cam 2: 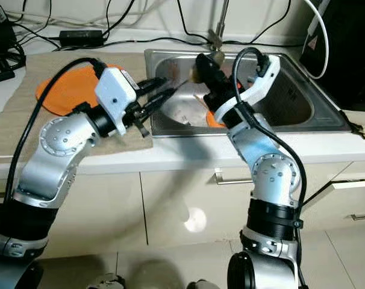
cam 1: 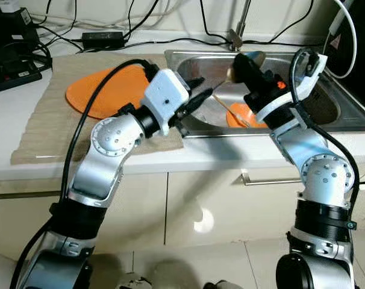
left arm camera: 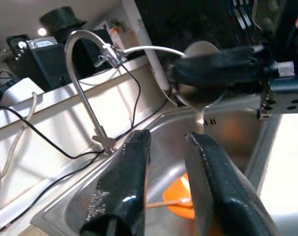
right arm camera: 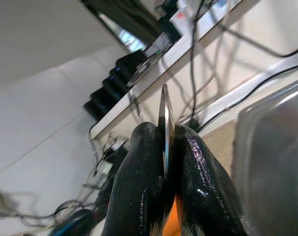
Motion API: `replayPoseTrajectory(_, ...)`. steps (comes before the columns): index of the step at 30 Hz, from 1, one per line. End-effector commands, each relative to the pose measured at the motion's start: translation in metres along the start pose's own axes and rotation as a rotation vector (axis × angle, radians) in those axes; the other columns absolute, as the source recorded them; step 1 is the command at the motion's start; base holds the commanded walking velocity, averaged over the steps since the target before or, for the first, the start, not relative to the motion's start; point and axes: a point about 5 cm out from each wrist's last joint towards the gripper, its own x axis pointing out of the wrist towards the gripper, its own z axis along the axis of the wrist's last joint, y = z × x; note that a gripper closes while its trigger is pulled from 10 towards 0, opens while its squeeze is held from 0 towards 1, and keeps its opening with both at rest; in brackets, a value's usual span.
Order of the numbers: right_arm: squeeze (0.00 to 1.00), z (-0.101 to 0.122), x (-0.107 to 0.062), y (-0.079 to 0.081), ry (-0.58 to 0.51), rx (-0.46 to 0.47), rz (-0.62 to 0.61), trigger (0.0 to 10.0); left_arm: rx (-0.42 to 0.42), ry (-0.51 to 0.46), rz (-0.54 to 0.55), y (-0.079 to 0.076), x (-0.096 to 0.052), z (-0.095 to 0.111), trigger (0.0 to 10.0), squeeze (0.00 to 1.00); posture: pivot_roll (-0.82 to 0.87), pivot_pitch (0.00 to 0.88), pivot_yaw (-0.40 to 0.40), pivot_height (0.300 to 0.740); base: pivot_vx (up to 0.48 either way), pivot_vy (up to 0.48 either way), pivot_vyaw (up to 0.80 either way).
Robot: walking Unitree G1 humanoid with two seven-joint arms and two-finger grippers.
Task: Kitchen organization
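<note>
Two arms reach from the robot over the front edge of the white tabletop (cam 1: 170,158) toward the steel sink (cam 1: 327,102). Left tool (cam 1: 193,101) sits at the sink's near-left corner, above the rim; fingers (left arm camera: 123,189) parted with a clear gap, nothing between them. Beneath the left arm lies a beige mat (cam 1: 47,129), and on it an orange plate (cam 1: 104,90), left of the sink. Right tool (cam 1: 246,66) is raised above the sink basin, fingers (right arm camera: 139,187) pressed tight on a metal spoon (left arm camera: 198,73); the bowl of the spoon stands above the fingertips, seen edge-on in the right wrist view, handle hanging down toward the basin. Inside the sink, below the right tool, an orange dish (cam 1: 238,114) rests on the basin floor with a thin wooden stick (cam 1: 227,108) lying across it. Faucet (left arm camera: 85,83) rises at the back rim. Farther back, black cables (cam 1: 50,36) and a power adapter (cam 1: 102,38) along the wall.
</note>
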Motion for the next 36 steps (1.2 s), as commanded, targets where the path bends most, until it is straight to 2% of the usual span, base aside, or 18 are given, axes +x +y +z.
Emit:
replayPoseTrajectory(1,0.0,0.015,-0.001,-0.007,-0.055,-0.043,-0.051,0.0,-0.013,-0.058,0.016,0.005,0.003,0.011,10.0,0.0,0.03,0.029,-0.059,0.74,0.0,0.0,0.0)
replayPoseTrajectory(2,0.0,0.021,-0.002,-0.011,-0.072,-0.061,-0.074,0.0,-0.015,-0.073,0.025,0.007,0.003,0.013,10.0,0.0,0.03,0.029,-0.059,0.74,0.0,0.0,0.0)
replayPoseTrajectory(3,0.0,0.039,-0.006,-0.023,-0.145,-0.091,-0.15,0.0,-0.055,-0.126,0.088,0.017,0.001,0.019,10.0,0.0,0.04,0.029,-0.061,0.74,0.0,0.0,0.0)
replayPoseTrajectory(4,0.0,0.049,-0.009,-0.028,-0.192,-0.098,-0.183,0.0,-0.093,-0.137,0.133,0.024,0.0,0.02,10.0,0.0,0.04,0.029,-0.061,0.74,0.0,0.0,0.0)
replayPoseTrajectory(6,0.0,0.067,-0.015,-0.036,-0.27,-0.14,-0.245,0.0,-0.158,-0.113,0.22,0.038,-0.002,0.017,10.0,0.0,0.04,0.028,-0.058,0.74,0.0,0.0,0.0)
replayPoseTrajectory(7,0.0,0.067,-0.015,-0.036,-0.27,-0.14,-0.245,0.0,-0.158,-0.113,0.22,0.038,-0.002,0.017,10.0,0.0,0.04,0.028,-0.058,0.74,0.0,0.0,0.0)
replayPoseTrajectory(8,0.0,0.077,-0.019,-0.038,-0.309,-0.203,-0.283,3.5,-0.175,-0.074,0.276,0.045,-0.007,0.01,10.0,0.0,0.04,0.027,-0.055,0.74,0.0,0.0,0.0)
replayPoseTrajectory(9,0.0,0.082,-0.021,-0.036,-0.33,-0.258,-0.297,10.0,-0.176,-0.049,0.295,0.047,-0.011,0.005,10.0,0.0,0.04,0.027,-0.052,0.74,0.0,0.0,0.0)
replayPoseTrajectory(10,0.0,0.082,-0.021,-0.036,-0.33,-0.258,-0.297,10.0,-0.176,-0.049,0.295,0.047,-0.011,0.005,10.0,0.0,0.04,0.027,-0.052,0.74,0.0,0.0,0.0)
replayPoseTrajectory(11,0.0,0.085,-0.024,-0.03,-0.323,-0.347,-0.306,10.0,-0.206,-0.023,0.303,0.044,-0.016,-0.003,10.0,0.0,0.04,0.028,-0.053,0.74,0.0,0.0,0.0)
replayPoseTrajectory(13,0.0,0.084,-0.024,-0.028,-0.305,-0.381,-0.307,10.0,-0.232,-0.02,0.299,0.042,-0.018,-0.005,10.0,0.0,0.04,0.028,-0.054,0.74,0.0,0.0,0.0)
replayPoseTrajectory(14,0.0,0.083,-0.025,-0.025,-0.284,-0.439,-0.308,10.0,-0.27,-0.016,0.309,0.039,-0.019,-0.007,10.0,0.0,0.04,0.032,-0.058,0.74,0.0,0.0,0.0)
replayPoseTrajectory(18,0.0,0.079,-0.032,-0.013,-0.282,-0.677,-0.319,10.0,-0.339,0.026,0.468,0.04,-0.024,-0.021,10.0,0.0,0.03,0.037,-0.051,0.74,0.0,0.0,0.0)
replayPoseTrajectory(20,0.0,0.077,-0.033,-0.012,-0.278,-0.707,-0.326,10.0,-0.355,0.046,0.503,0.041,-0.026,-0.025,10.0,0.0,0.03,0.037,-0.05,0.74,0.0,0.0,0.0)
replayPoseTrajectory(21,0.0,0.07,-0.032,-0.013,-0.24,-0.729,-0.336,10.0,-0.354,0.094,0.52,0.04,-0.028,-0.03,10.0,0.0,0.03,0.039,-0.046,0.74,0.0,0.0,0.0)
replayPoseTrajectory(24,0.0,0.051,-0.034,-0.018,-0.196,-0.762,-0.367,10.0,-0.292,0.139,0.521,0.038,-0.028,-0.033,10.0,0.0,0.03,0.042,-0.045,0.74,0.0,0.0,0.0)
replayPoseTrajectory(28,0.0,0.046,-0.035,-0.018,-0.191,-0.771,-0.376,10.0,-0.257,0.157,0.52,0.039,-0.025,-0.032,10.0,0.0,0.02,0.044,-0.045,0.74,0.218,0.0,0.0)
replayPoseTrajectory(36,0.0,0.038,-0.04,-0.022,-0.163,-0.794,-0.399,10.0,-0.309,0.17,0.581,0.041,-0.026,-0.035,10.0,0.0,0.02,0.043,-0.047,0.74,0.387,0.0,0.0)
